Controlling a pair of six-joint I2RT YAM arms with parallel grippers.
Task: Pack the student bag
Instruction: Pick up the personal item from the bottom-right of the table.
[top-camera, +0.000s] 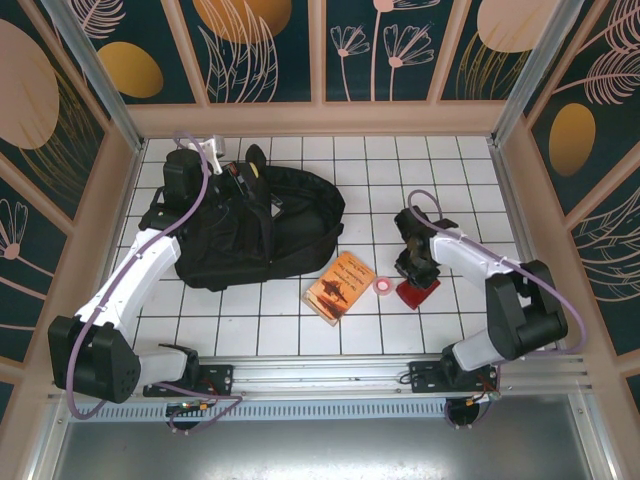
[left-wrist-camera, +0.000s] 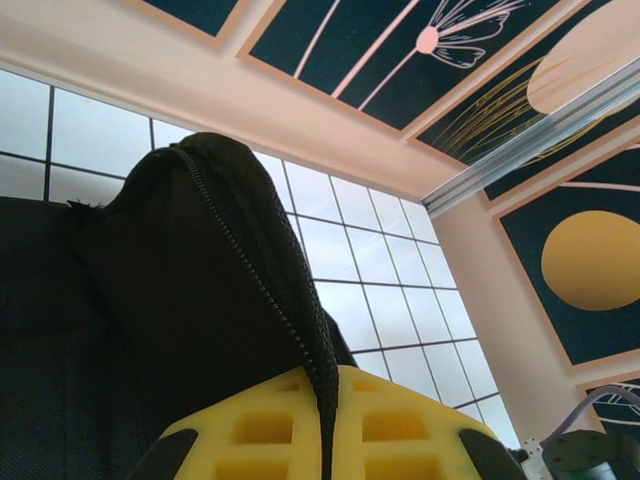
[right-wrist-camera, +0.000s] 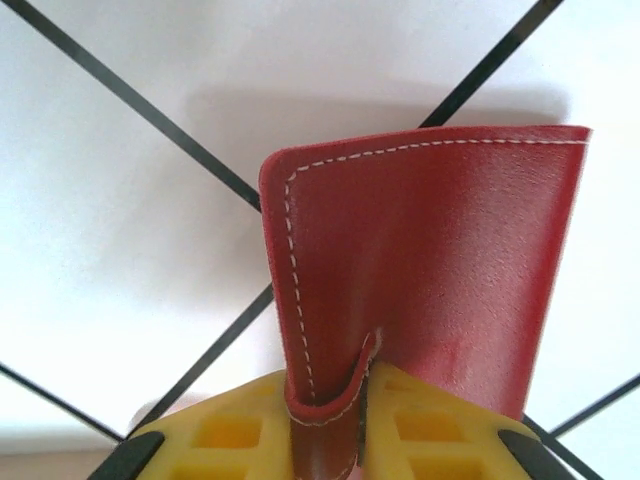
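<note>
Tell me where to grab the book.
Take the book by its near short edge, from above on the arms' side: it lies flat on the table, so probably only an edge offers a pinch, and that one faces bare tiles.

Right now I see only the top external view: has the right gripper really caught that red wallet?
Observer: Yes. In the right wrist view the right gripper is pinched on the folded, stitched edge of the red wallet.
Operator: And the left one, at the bag?
Observer: In the left wrist view the left gripper is shut on a zipper edge of the student bag, and the fabric rises in a peak beyond the pads.
</note>
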